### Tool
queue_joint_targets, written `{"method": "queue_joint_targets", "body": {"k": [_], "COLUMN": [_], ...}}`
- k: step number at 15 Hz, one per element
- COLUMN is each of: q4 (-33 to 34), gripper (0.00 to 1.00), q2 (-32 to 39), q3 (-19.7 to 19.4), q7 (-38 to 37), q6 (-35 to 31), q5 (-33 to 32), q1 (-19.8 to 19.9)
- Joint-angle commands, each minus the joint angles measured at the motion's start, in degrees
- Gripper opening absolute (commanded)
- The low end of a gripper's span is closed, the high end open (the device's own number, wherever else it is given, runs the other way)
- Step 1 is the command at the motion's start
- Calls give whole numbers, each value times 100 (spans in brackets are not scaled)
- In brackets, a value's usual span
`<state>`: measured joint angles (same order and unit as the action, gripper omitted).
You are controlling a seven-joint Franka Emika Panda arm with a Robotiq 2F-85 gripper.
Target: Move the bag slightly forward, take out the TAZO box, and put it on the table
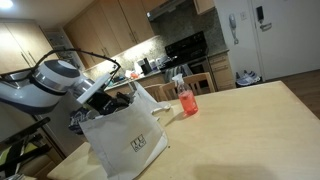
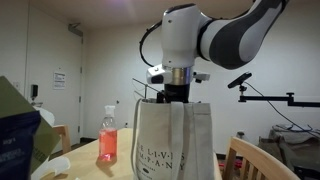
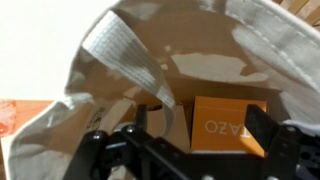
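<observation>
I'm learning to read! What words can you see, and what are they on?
"LIVI" over "PANY", partly cut off: white cloth bag.
"AZO", first letter partly hidden: orange TAZO box inside it.
Red bottle label: too blurred.

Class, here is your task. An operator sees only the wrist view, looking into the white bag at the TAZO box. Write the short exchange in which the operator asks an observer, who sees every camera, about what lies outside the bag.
Operator: I see only the TAZO box ahead of my open claw. Is the bag upright?
Observer: Yes, the bag stands upright on the table.
Operator: Is anything near it?
Observer: A red-pink bottle stands on the table beside the bag, seemingly not touching it.
</observation>
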<state>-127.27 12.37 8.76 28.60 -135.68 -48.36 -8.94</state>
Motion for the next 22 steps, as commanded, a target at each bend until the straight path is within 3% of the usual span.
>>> {"method": "queue_joint_targets", "body": {"k": [1, 22], "q4": [-39, -261], "gripper": [100, 100], "q2": [-10, -221], "q3": [-37, 30], "q7": [-218, -304], "q6": [-60, 38], "q5": [-135, -69], "q1": [46, -28]}}
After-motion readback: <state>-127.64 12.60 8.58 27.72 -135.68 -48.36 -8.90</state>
